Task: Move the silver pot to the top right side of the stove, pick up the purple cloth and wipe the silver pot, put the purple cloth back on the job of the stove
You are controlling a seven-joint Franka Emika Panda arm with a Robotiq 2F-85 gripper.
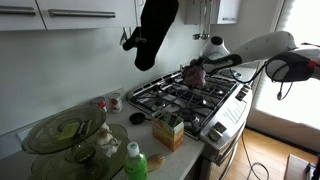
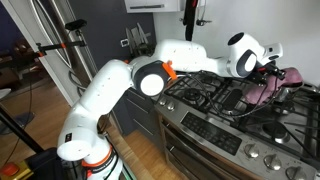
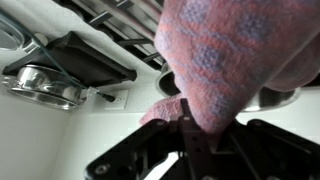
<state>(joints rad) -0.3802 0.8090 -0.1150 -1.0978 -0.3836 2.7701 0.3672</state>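
Note:
My gripper (image 1: 203,68) is shut on the purple cloth (image 1: 194,74) and holds it just above the back of the stove (image 1: 185,98). In an exterior view the cloth (image 2: 260,90) hangs bunched over the far burners, below the gripper (image 2: 272,74). In the wrist view, which looks upside down, the cloth (image 3: 225,60) fills the right half and is pinched between the fingers (image 3: 190,120). A shiny silver pot (image 3: 40,87) shows at the left next to a black grate. I cannot make out the pot in the exterior views.
The counter beside the stove holds green glass dishes (image 1: 65,132), a green bottle (image 1: 135,162), a small box (image 1: 168,130) and a cup (image 1: 112,100). A black oven mitt (image 1: 155,30) hangs above the stove. The stove front with knobs (image 2: 225,135) faces the room.

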